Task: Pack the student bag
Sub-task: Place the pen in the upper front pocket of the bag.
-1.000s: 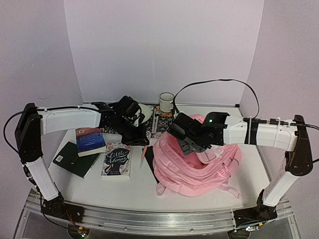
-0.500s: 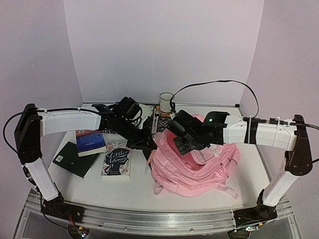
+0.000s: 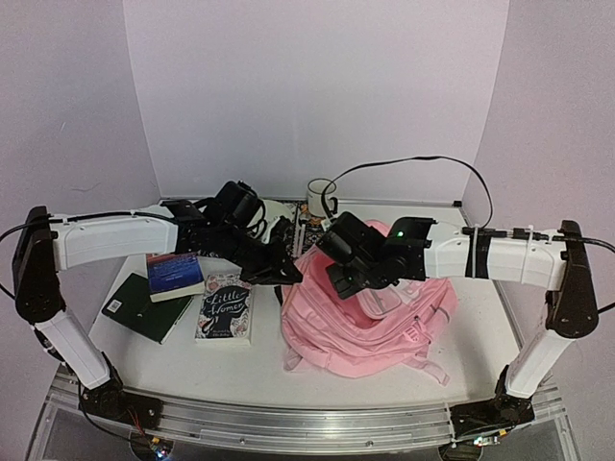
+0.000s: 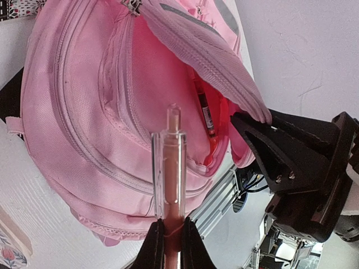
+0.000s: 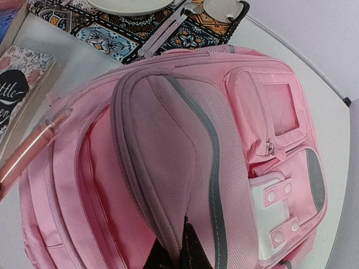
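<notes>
Pink fabric fills the middle of the scene: the bag is laid flat on the table, directly beneath the right pincer and just ahead of the tips of the left pincer. A pocket flap is pinched between the closed jaws of the right pincer and drawn upward, apparently so that the pocket mouth is held gaping toward the other arm.

Behind the left pincer, toward its own base, three books are seen lying close together. They are judged to be waiting for a larger compartment. A mug is seen beyond both pincers, next to a patterned mat.

A pen with a clear pink barrel is clamped by its rear end in the left pincer, whose jaws are pressed tight around it. The barrel is aimed tip first at the gap under the lifted flap, so that it can be slid in lengthwise; the tip appears not yet to be inside. Deeper in that pocket, past the pen's tip and close to the right pincer, a red pen is already lodged, which suggests the pocket is being used for stationery.
</notes>
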Motion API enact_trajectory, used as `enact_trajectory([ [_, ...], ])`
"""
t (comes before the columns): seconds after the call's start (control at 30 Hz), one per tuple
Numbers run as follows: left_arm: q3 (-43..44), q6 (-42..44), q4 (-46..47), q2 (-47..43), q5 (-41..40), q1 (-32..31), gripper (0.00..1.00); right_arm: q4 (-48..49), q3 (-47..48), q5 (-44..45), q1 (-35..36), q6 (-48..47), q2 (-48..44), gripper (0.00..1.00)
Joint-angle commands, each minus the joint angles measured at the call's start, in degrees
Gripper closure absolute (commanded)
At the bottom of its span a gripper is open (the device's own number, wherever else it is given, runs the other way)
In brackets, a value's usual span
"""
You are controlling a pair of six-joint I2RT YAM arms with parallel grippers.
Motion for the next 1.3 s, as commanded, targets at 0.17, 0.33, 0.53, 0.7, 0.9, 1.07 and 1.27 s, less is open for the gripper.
enact_trajectory([
  [0.17, 3.29, 0.04, 1.50, 3.08, 2.81, -0.49, 1.00, 5.39, 2.63, -1.92, 0.76, 0.32, -0.70, 1.00],
  [0.33, 6.03, -1.05, 2.08, 6.49, 2.55, -1.09, 1.00, 6.47, 2.47, -3.92, 1.01, 0.69, -0.80, 1.00],
  [0.53, 7.27, -7.30, 7.26, 8.54, -2.28, -1.11, 1.00, 8.78, 1.26, -7.26, 1.57, 1.76, -1.69, 1.00],
  [0.7, 6.17, -14.66, 13.53, 9.66, -8.56, -1.10, 1.00, 11.03, -0.11, -9.75, 1.96, 3.02, -2.83, 1.00],
  [0.9, 5.09, -20.10, 19.94, 11.68, -10.43, -1.51, 0.94, 12.16, -0.48, -10.50, 2.16, 3.37, -3.20, 1.00],
  [1.07, 4.37, -19.90, 20.12, 11.20, -10.90, -1.89, 0.71, 12.21, -0.72, -9.35, 2.14, 3.14, -3.61, 1.00],
  [1.27, 0.92, -17.05, 20.12, 5.80, -13.18, -2.00, 0.54, 12.06, -1.88, -6.17, 2.14, 2.96, -3.70, 1.00],
])
